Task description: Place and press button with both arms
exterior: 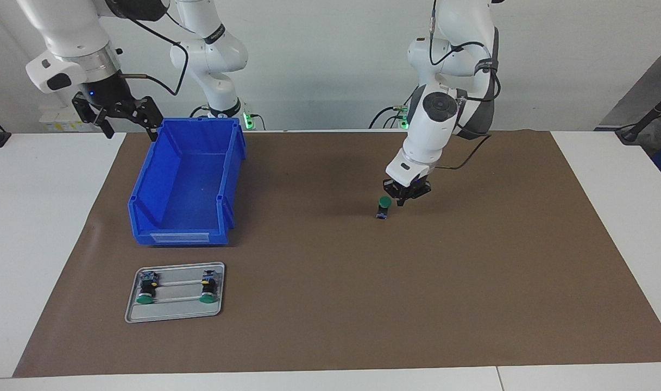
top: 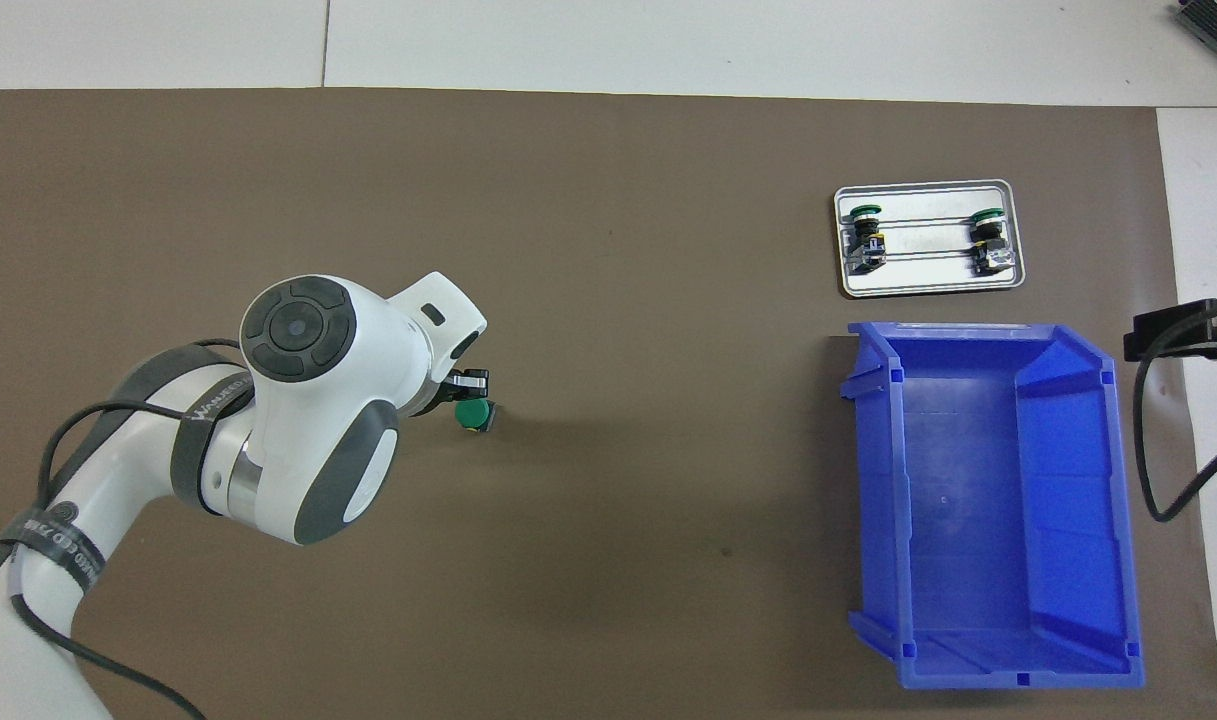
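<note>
Left claw [exterior: 402, 199], fingertips together, hung just beside the button [exterior: 384, 206] in the facing view, at about the height of its green cap. That button stood upright on the brown mat near the counter's middle. I judged a good press needed the closed tips centred over the cap, then a straight descent. Right claw [exterior: 125, 115] waited with fingers apart by the blue bin's [exterior: 184, 182] corner.

Overhead, the left claw [top: 465, 382] overlapped the button [top: 474, 415], hiding contact.
</note>
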You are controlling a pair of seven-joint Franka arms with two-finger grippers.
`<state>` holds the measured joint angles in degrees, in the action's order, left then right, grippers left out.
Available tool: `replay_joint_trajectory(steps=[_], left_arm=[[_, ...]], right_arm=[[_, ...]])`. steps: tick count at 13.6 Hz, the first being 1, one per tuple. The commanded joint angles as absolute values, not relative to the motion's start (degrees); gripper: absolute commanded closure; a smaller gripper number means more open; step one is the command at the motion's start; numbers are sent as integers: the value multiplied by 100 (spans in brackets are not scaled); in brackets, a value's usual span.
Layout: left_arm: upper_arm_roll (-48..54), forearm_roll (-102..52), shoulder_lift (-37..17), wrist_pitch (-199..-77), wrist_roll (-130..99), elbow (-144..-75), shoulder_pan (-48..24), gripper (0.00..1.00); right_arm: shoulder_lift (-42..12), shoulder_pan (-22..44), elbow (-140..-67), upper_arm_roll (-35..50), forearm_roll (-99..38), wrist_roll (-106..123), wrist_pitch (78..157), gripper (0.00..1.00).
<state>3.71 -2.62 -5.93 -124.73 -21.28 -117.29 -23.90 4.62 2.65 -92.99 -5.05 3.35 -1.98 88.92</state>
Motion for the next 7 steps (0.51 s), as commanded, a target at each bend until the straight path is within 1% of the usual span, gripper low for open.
replay_joint_trajectory(steps=[1, 5, 7], left_arm=[[290, -149, -369, -12665, -2382, -12006, -2593, 100], [290, -141, -229, -13042, -2382, -12453, -2602, 100], [290, -149, -176, -13096, -2417, -12542, -2680, 100]], right_arm=[[589, 211, -9431, -466, 246, -167, 8956, 0], [589, 211, -9431, -457, 246, -167, 8956, 0], [589, 211, -9431, -457, 255, -167, 8956, 0]])
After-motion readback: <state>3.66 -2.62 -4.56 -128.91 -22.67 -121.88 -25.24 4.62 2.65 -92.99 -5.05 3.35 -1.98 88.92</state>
